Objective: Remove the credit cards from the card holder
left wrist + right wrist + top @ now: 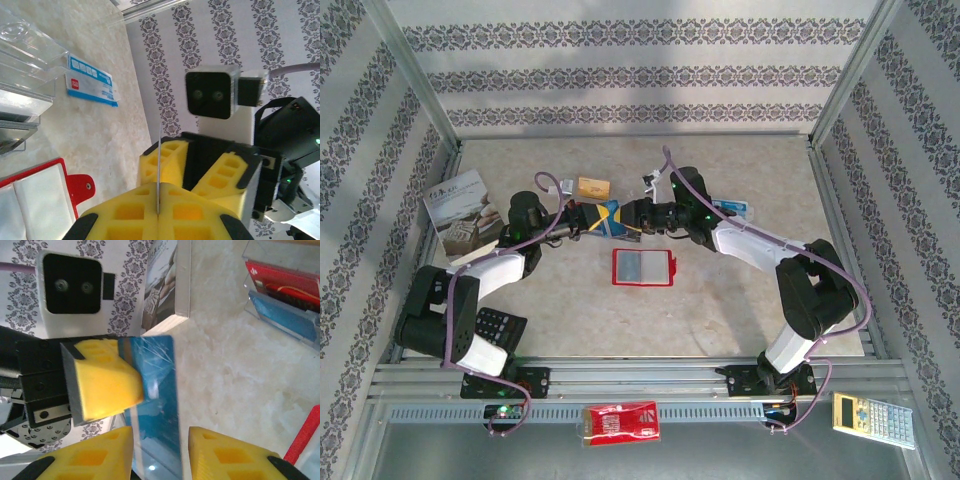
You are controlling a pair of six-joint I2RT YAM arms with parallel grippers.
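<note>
Blue plastic, edge-on: the credit card (158,165) is pinched tight in my left gripper (158,212). My right gripper (160,450) stands parted either side of it. The card's print is too blurred to read. The red card holder (642,267) lies open on the table (740,310), just nearer me.

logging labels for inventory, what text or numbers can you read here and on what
No text reads clearly.
blue-and-white packet: printed lines and a red logo, too blurred
book cover: title too small
calculator: key marks too small
red packet: print too blurred
blue credit card: no print legible
</note>
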